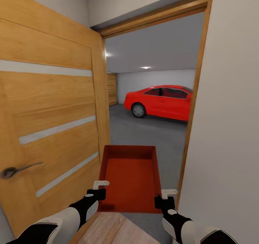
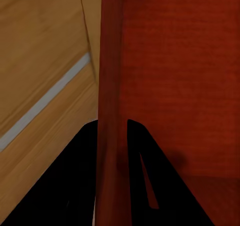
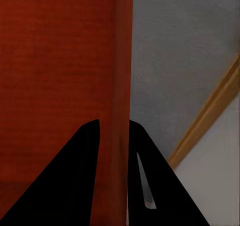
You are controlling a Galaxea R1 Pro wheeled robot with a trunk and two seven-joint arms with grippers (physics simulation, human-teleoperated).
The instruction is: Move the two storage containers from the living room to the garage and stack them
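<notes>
I hold one orange-red storage container (image 1: 130, 177) out in front of me, in the doorway to the garage. My left gripper (image 1: 98, 193) is shut on its left wall (image 2: 111, 86), with a black finger (image 2: 75, 181) on each side of that thin wall. My right gripper (image 1: 163, 202) is shut on the right wall (image 3: 121, 86) in the same way. The bin is open-topped and nothing lies in it. Beyond the doorway lies the garage's dark grey floor (image 1: 151, 132). The second container is out of view.
An open wooden door (image 1: 50, 122) with a metal handle (image 1: 16, 170) stands close on my left. A white wall (image 1: 226, 129) and the wooden door frame (image 1: 190, 122) close in on my right. A red car (image 1: 160, 102) is parked deep inside the garage. Light wood planks (image 1: 111, 229) lie beneath me.
</notes>
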